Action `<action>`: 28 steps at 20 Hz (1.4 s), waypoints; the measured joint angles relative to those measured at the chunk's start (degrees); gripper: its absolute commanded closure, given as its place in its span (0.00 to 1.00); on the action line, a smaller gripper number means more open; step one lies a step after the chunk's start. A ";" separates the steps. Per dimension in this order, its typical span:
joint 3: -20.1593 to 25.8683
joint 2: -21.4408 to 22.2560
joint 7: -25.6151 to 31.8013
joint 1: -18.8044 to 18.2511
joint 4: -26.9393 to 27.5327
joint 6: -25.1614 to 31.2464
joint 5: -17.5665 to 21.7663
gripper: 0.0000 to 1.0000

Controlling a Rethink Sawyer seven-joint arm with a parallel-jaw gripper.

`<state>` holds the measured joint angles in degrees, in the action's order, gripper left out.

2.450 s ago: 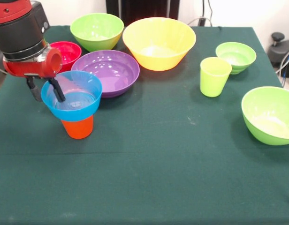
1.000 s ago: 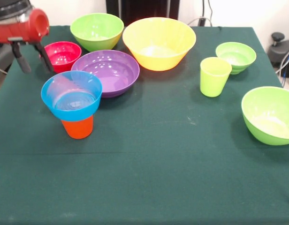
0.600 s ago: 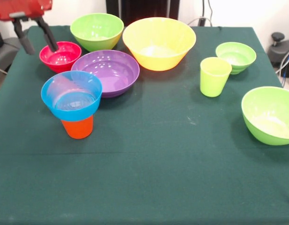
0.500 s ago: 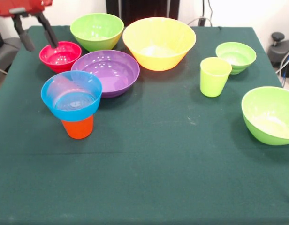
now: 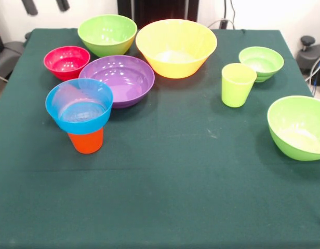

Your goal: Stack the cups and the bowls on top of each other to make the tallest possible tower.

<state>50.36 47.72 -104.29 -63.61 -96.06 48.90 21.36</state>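
The tower stands at the front left: a blue bowl [image 5: 79,105] sits upright on an orange cup [image 5: 86,141]. Behind it are a magenta bowl [image 5: 66,61], a wide purple bowl [image 5: 118,78], a lime green bowl [image 5: 107,33] and the large yellow bowl [image 5: 175,46]. On the right are a lime green cup [image 5: 238,84], a small lime green bowl [image 5: 261,62] and a larger lime green bowl [image 5: 300,127]. The red cup is out of view. Only the two tips of my gripper [image 5: 45,5] show at the top left edge, spread apart and empty, high above the magenta bowl.
A dark green cloth [image 5: 165,181] covers the table. Its far edge runs just behind the green and yellow bowls. A black stand [image 5: 157,9] rises behind the table. Cables and a black caster [image 5: 307,41] lie beyond the right edge.
My gripper has risen from beside the magenta bowl to the top edge, still open and empty. The bowls and cups have not moved.
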 measured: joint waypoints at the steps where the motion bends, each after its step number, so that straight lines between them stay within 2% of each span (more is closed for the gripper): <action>1: 0.01 1.04 0.00 0.18 -0.48 0.01 -0.70 0.00; 6: -0.07 6.43 -0.01 1.98 -3.39 -0.05 -3.66 0.00; 9: -0.33 7.91 -0.02 3.17 -4.24 -0.40 -4.22 0.00; 13: -1.59 10.77 -0.66 6.59 -5.88 -2.56 -4.75 0.00; 14: -2.59 11.82 -1.33 8.68 -6.40 -3.96 -4.76 0.00; 21: -7.27 13.11 -6.12 16.99 -6.79 -8.87 -4.73 0.00; 28: -10.73 13.09 -9.18 21.67 -6.79 -11.78 -4.58 0.00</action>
<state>39.62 60.82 -113.48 -41.94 -102.86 37.12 16.78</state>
